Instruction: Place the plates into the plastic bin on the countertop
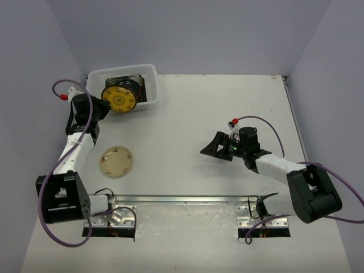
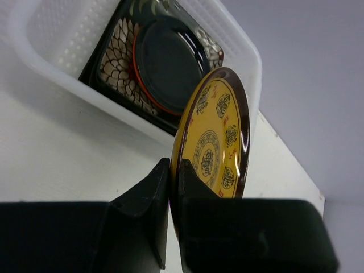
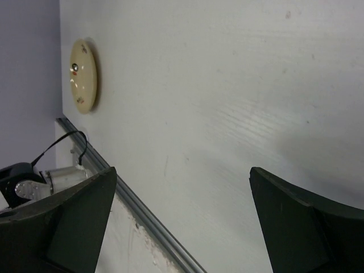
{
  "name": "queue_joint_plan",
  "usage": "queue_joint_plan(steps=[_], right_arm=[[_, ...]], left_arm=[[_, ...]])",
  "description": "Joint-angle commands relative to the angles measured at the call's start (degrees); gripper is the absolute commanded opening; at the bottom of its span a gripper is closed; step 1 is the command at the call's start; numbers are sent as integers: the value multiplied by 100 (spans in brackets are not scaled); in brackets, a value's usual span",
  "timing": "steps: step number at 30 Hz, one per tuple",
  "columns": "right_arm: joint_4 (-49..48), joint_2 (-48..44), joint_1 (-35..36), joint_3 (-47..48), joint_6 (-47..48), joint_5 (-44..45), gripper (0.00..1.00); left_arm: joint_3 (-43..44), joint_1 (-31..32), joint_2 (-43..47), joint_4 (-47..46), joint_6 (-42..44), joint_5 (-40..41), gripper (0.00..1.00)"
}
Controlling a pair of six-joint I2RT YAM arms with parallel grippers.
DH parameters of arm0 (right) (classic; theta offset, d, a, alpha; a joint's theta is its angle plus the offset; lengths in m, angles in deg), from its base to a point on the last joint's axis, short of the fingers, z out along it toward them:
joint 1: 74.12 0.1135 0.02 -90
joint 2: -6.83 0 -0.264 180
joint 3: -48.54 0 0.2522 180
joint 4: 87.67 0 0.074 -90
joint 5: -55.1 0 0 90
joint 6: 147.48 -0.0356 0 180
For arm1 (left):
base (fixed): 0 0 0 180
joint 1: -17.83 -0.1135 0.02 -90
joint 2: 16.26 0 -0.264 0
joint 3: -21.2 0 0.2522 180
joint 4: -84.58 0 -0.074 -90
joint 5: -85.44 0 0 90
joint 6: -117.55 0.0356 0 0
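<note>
At the near edge of the white tabletop (image 1: 216, 108), a metal rail (image 1: 187, 199) runs between the two arm bases; just beyond it, on the left, a cream plate (image 1: 116, 161) with small dark marks lies flat on the bare surface, well apart from both arms' working ends. Out over the right half of the tabletop the right end effector (image 1: 209, 144) hovers with its jaws spread wide and nothing between them; its wrist view looks past two dark fingers (image 3: 62, 222) at plain white surface, with the cream plate small in the distance and the rail crossing the lower left. Farther back on the left, the left end effector (image 2: 173, 193) is pinched tight on the lower rim of the yellow-patterned plate (image 2: 213, 142); the plate stands on edge, slightly tilted, its dark brown rim and printed medallions facing the wrist camera. From above it overlaps the near wall of the plastic bin (image 1: 122, 69); whether it touches that wall cannot be told. The bin stands at the far left of the tabletop, close to the back wall; inside it a square black plate (image 2: 116, 68) with white flowers lies on the floor, and a round black plate (image 2: 168, 62) with an orange edge rests on top of it.
</note>
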Motion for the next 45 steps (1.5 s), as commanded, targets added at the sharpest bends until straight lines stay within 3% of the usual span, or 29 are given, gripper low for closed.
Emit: queue_joint_plan(steps=[1,8,12,14,16,18,21,22,23,30,33,41,45], right_arm=[[-396,-270,18,-331,-94,-122,99],[-507,-601,19,-535,-215,-360,99],[-401,-604,18,-441,-119,-375,99],[-393,-553,26,-410,-109,-368,99],[-408,-475,21,-385,-109,-378,99],[-444,-389,27,-348,-114,-415,99],[-532,-223,74,-286,-107,-500,99],[-515,-146,132,-224,-52,-470,99],[-457,-48,221,-122,49,-427,99],[605,1030,1290,1269,696,361,99],[285,2062,1740,1916,441,396,99],[-364,4782,2985,4526,-801,429,99],[-176,5775,3408,5655,-1405,1115,99]], left_arm=[[1479,-51,-1405,-499,-359,962,0],[4365,-241,-3983,667,237,449,0],[4664,-232,-4452,883,162,200,0],[4646,-204,-4476,847,171,145,5],[4636,-170,-4500,839,200,71,15],[4600,-139,-4495,839,212,-18,32],[4537,-108,-4454,905,219,-8,80],[4528,-88,-4392,926,239,29,93],[4528,-54,-4328,958,284,116,100],[5353,216,-4283,2313,613,932,100],[4988,225,-3748,2727,386,1010,100],[1612,251,1026,1825,663,653,100],[1120,251,2340,2089,961,304,100]])
